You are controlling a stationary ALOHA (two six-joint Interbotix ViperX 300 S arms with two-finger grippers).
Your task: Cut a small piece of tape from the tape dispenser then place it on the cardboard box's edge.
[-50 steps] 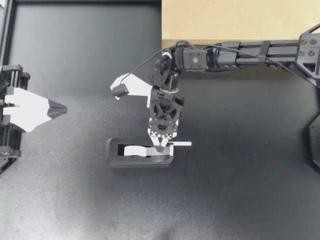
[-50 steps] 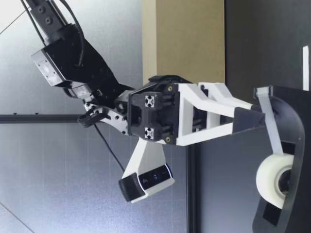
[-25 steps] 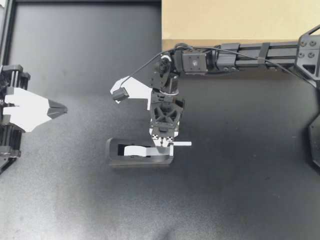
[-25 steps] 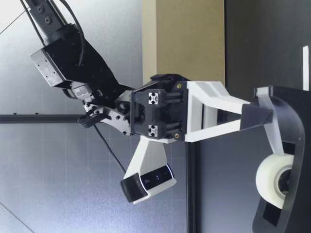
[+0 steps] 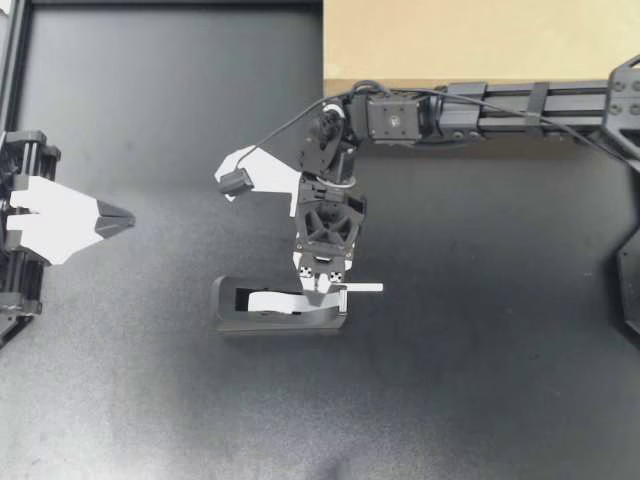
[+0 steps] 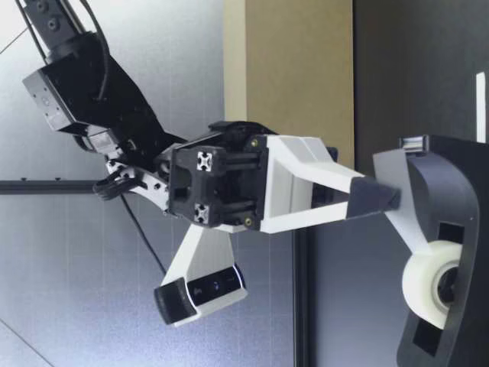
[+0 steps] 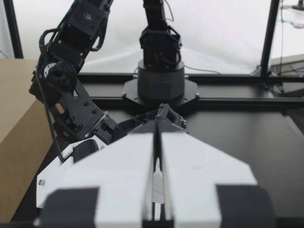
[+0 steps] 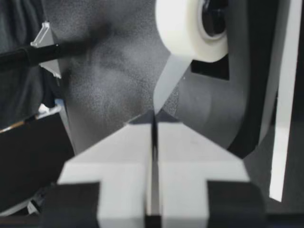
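Note:
The black tape dispenser (image 5: 262, 318) lies on the dark table with its white tape roll (image 5: 268, 301) inside. My right gripper (image 5: 322, 290) reaches down from the far side over the dispenser's right end and is shut on the tape strip (image 8: 167, 84) coming off the roll (image 8: 189, 29). From table height, the right gripper (image 6: 391, 201) holds the strip (image 6: 403, 229) taut just above the dispenser (image 6: 456, 191). My left gripper (image 5: 127, 217) hovers shut and empty at the table's left side. The cardboard box (image 5: 480, 40) stands at the far right.
A thin white strip (image 5: 366, 288) sticks out beside the dispenser's right end. My right arm (image 5: 500, 105) runs along the box's near edge. From the left wrist, my left gripper (image 7: 156, 135) faces the right arm (image 7: 71, 76) and the box (image 7: 16, 114).
My right gripper has gone from open to shut on the tape strip, then risen a little, drawing the strip up off the dispenser. The left arm has not moved.

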